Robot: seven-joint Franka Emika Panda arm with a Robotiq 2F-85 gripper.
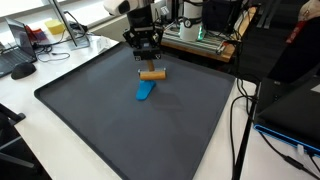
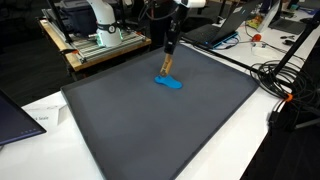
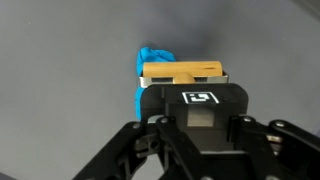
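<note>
Roller (image 1: 151, 73): pale wood, smooth, matt. Blue piece (image 1: 145, 92), at 7 o'clock of the roller: soft-looking and wrinkled in the wrist view; cloth or plastic cannot be told. Mat (image 1: 100, 115): dark grey, matt, even. Table (image 1: 70, 52): white, smooth, faint sheen. Gripper (image 1: 144, 56): black, matt plastic.

Both exterior views look down across the dark mat (image 1: 110, 115) (image 2: 150, 120) on the desk (image 1: 72, 52) from different corners; the wrist view stares down close past the claw (image 3: 190, 88).
</note>
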